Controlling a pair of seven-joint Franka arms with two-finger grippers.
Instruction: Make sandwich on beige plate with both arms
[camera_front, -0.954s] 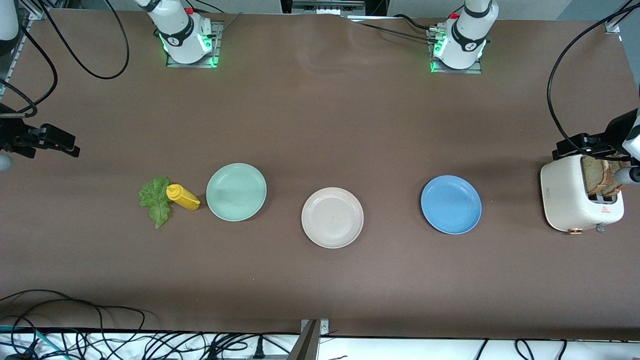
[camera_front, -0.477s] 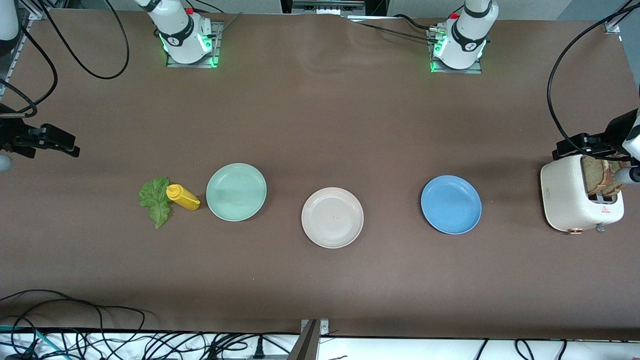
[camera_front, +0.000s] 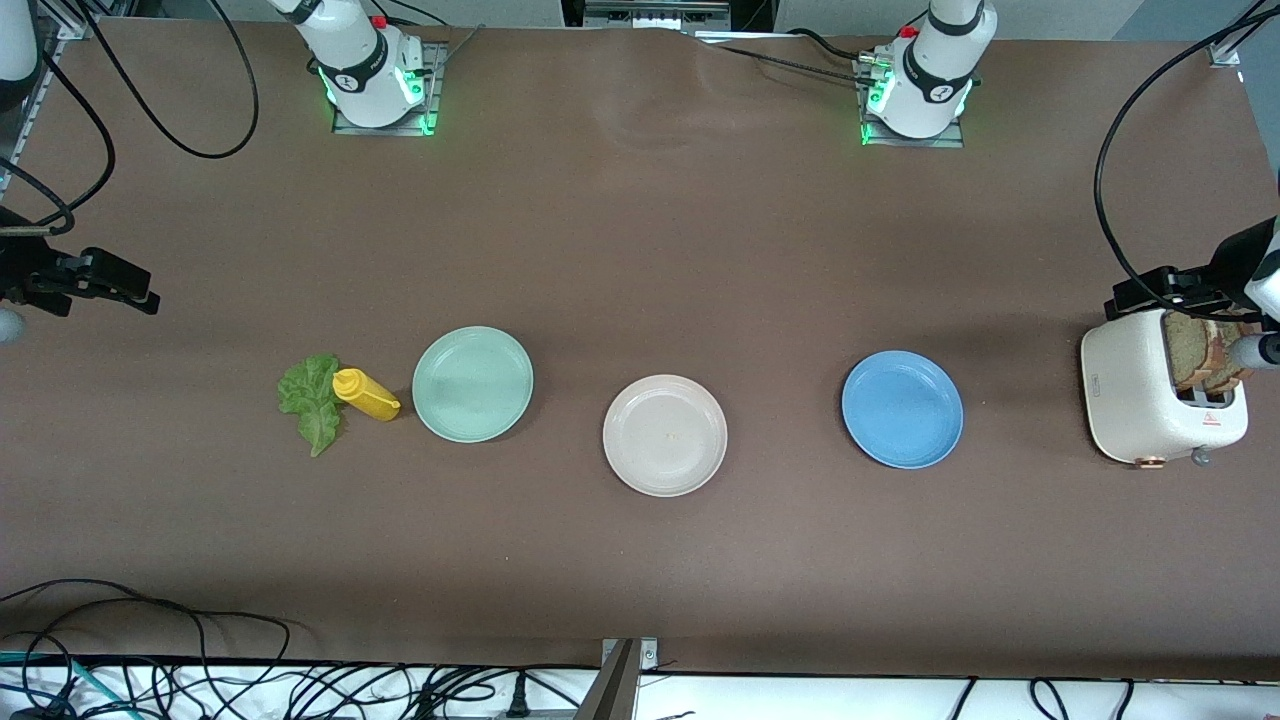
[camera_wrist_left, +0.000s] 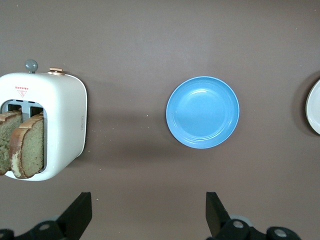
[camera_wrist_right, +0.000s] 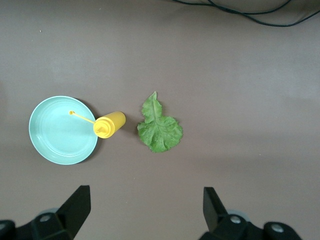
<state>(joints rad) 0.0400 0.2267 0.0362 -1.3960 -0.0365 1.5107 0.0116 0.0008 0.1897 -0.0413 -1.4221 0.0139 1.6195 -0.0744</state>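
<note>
- Front: I see the beige plate (camera_front: 665, 435) bare mid-bench, between the green plate (camera_front: 472, 384) and blue plate (camera_front: 902, 409). Lettuce (camera_front: 312, 400) touches the yellow bottle (camera_front: 366, 395).
- Left wrist: left gripper (camera_wrist_left: 148, 216) fingers apart above bench near the toaster (camera_wrist_left: 55, 125) holding both bread slices (camera_wrist_left: 22, 145).
- Right wrist: right gripper (camera_wrist_right: 146, 212) fingers apart, above bench near the lettuce.

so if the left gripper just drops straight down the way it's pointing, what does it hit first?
Probably bare table. The left gripper is open and points down at brown surface between the toaster and the blue plate, over neither. Depth is unclear, so take that as likely.
</note>
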